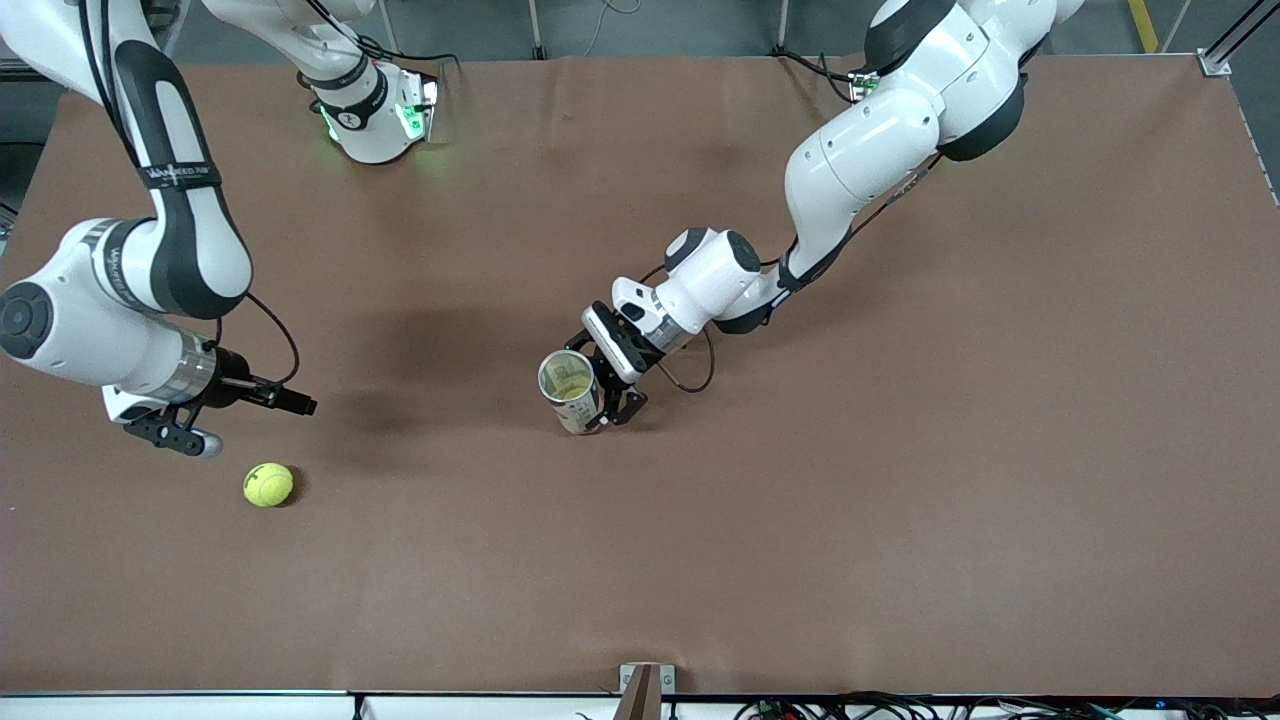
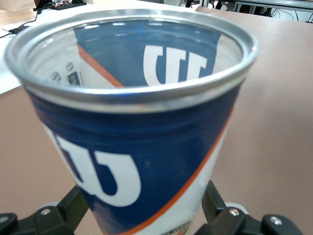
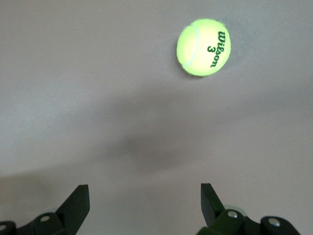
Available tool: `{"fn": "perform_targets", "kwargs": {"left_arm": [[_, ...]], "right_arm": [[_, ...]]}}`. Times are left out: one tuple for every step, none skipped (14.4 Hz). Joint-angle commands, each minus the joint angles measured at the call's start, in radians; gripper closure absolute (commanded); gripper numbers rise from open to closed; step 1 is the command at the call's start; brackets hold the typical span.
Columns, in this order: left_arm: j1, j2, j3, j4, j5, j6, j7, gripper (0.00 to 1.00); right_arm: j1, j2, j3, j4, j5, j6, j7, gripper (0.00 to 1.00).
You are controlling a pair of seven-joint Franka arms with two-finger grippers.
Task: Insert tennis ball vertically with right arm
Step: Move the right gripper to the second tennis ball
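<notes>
Ball (image 1: pixel 268 484) is lying on the table (image 1: pixel 800 550), nearest the camera, toward my right arm's end. Right pincer (image 1: pixel 185 435) is hovering beside it, wide open, empty. Left pincer (image 1: pixel 608 400) is straddling the upright can (image 1: pixel 568 390), fingers spread.

Robotics laboratory or test cell. Evidence: two white robot arms, the right arm (image 1: pixel 150 240) and the left arm (image 1: pixel 860 160), bolted along one edge of a brown-covered work table (image 1: pixel 900 500); loose cabling (image 1: pixel 900 708) along the table's front edge; grey industrial floor with a yellow marking stripe (image 1: pixel 1145 25).
</notes>
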Motion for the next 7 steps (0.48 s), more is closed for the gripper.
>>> {"fn": "perform_targets", "kwargs": {"left_arm": [[-0.002, -0.005, -0.001, -0.006, -0.007, 0.007, -0.009, 0.00], [-0.002, -0.005, -0.001, -0.008, -0.007, 0.007, -0.009, 0.00], [-0.002, -0.005, -0.001, -0.008, -0.008, 0.007, -0.009, 0.00], [0.000, -0.005, -0.001, -0.009, -0.008, 0.007, -0.009, 0.00], [0.000, -0.005, -0.001, -0.009, -0.008, 0.007, -0.012, 0.00], [0.000, -0.005, -0.001, -0.009, -0.010, 0.004, -0.019, 0.00], [0.000, -0.005, -0.001, -0.014, -0.010, 0.004, -0.024, 0.00]], "right_arm": [[-0.013, -0.061, 0.013, -0.128, -0.009, 0.117, -0.056, 0.00], [-0.015, -0.055, 0.013, -0.130, -0.010, 0.143, -0.076, 0.00], [-0.015, -0.052, 0.011, -0.127, -0.027, 0.168, -0.087, 0.00], [-0.023, -0.041, 0.013, -0.125, -0.068, 0.213, -0.089, 0.00], [-0.035, -0.023, 0.013, -0.124, -0.099, 0.255, -0.090, 0.00], [-0.041, -0.008, 0.014, -0.118, -0.114, 0.284, -0.093, 0.00], [-0.044, 0.012, 0.013, -0.107, -0.118, 0.310, -0.112, 0.00]]}}
